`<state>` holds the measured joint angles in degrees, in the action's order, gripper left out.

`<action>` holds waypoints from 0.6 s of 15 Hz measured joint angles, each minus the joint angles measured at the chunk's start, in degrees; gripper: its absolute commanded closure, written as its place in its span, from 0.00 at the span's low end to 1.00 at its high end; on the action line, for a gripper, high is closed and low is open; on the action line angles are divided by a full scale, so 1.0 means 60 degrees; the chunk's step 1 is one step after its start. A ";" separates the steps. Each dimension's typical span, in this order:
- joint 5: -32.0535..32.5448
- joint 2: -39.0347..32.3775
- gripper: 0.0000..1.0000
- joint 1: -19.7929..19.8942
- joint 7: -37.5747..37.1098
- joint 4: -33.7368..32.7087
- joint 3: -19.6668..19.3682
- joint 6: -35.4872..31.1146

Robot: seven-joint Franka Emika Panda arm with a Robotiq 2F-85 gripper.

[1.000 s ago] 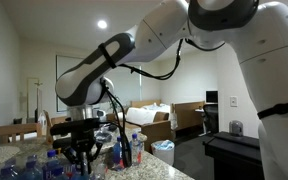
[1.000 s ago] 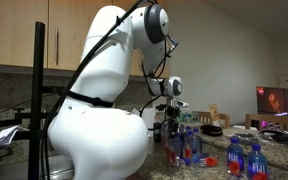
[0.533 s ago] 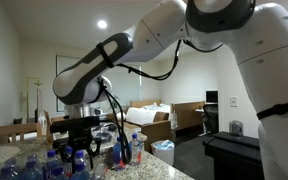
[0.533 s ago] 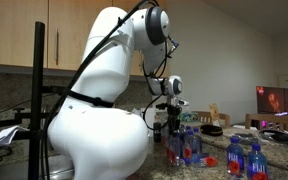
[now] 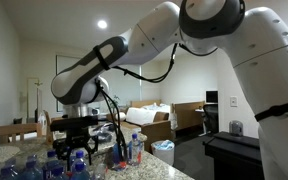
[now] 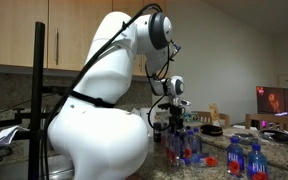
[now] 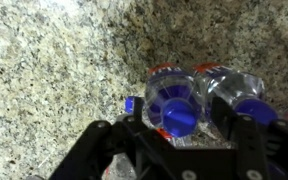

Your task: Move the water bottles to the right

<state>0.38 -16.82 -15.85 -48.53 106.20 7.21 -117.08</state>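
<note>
Wrist view, closest in: gripper [image 7: 172,150] at btm edge, jaws spread wide, one dark finger each side. In the gap, seen from above, stand water bottles [image 7: 176,108] w/ blue caps on a speckled granite counter [image 7: 54,70]. One sits right between the fingers, another is pressed against it toward the pic's right edge. Can't tell if the fingers touch plastic

In an exterior view the white arm [image 6: 94,110] fills the foreground. Beyond it the gripper [image 6: 172,128] points down over a tight group of the bottles [image 6: 189,147], upright, blue labels w/ some red. A pair of bottles [image 6: 242,158] stands apart nearer the frame's right edge. Far back: wood cabinets [image 6: 74,30] up top and a red-lit screen [image 6: 274,100]

In an exterior view from the opposite side, the gripper [image 5: 74,153] sits low among the cluster [image 5: 29,168] at btm left, and the arm [image 5: 214,40] arches overhead. Two bottles stand upright near the gripper. Behind: white bin [image 5: 164,150], couch [image 5: 149,118], ceiling light [image 5: 102,24]
</note>
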 measured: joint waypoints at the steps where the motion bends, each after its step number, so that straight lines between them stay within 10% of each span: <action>1: 0.0000 -0.0057 0.66 0.0000 0.0034 -0.0060 -0.0010 0.0011; 5: 0.0004 -0.0183 0.91 -0.0001 0.0113 -0.0189 -0.0027 0.0036; 9: 0.0005 -0.0187 0.88 -0.0002 0.0113 -0.0199 -0.0031 0.0040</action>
<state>0.41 -17.94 -15.86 -47.85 105.01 7.02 -116.84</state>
